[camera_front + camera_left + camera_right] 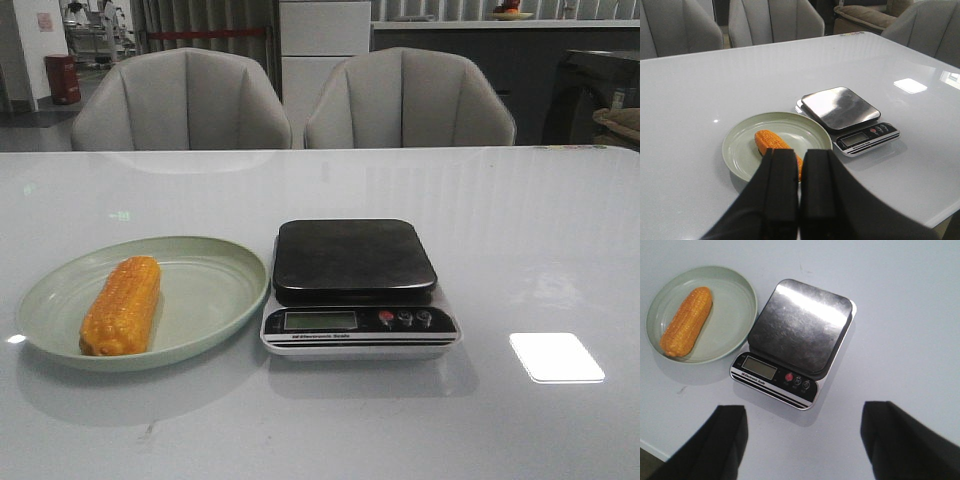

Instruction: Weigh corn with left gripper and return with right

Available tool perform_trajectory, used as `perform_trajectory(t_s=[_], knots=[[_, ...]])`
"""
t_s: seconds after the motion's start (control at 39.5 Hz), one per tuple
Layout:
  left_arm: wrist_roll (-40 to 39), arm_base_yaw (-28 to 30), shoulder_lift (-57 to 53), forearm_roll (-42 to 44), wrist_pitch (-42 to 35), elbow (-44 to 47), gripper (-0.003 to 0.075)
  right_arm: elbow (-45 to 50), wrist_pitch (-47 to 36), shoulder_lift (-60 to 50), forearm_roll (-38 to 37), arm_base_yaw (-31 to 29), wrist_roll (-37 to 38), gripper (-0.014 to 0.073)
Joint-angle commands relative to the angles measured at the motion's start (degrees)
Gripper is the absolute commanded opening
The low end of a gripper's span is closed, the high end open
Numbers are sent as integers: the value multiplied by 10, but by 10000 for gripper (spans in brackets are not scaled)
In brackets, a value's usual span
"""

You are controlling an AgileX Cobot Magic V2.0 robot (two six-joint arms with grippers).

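Behind left tool (799, 192), corn (771, 143) half-hidden

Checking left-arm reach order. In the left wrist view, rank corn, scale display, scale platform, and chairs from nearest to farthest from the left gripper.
1. corn, on the plate, just beyond the left gripper.
2. scale display, on the near end of the scale.
3. scale platform, behind the display.
4. chairs, past the table's far edge.

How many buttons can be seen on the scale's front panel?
3: on the scale, a red button sits right of the display, then two dark buttons further right. None look hidden.
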Motion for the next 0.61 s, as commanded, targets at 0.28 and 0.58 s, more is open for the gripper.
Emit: perform_trajectory(t_s=[0.28,0.58], knots=[[-1,0,-11,2,-40,-12,113,225,-157,-333,-42,-3,-7,573],[-1,0,-11,2,-40,-12,113,345,-274,-453,-42,-3,-6,573]])
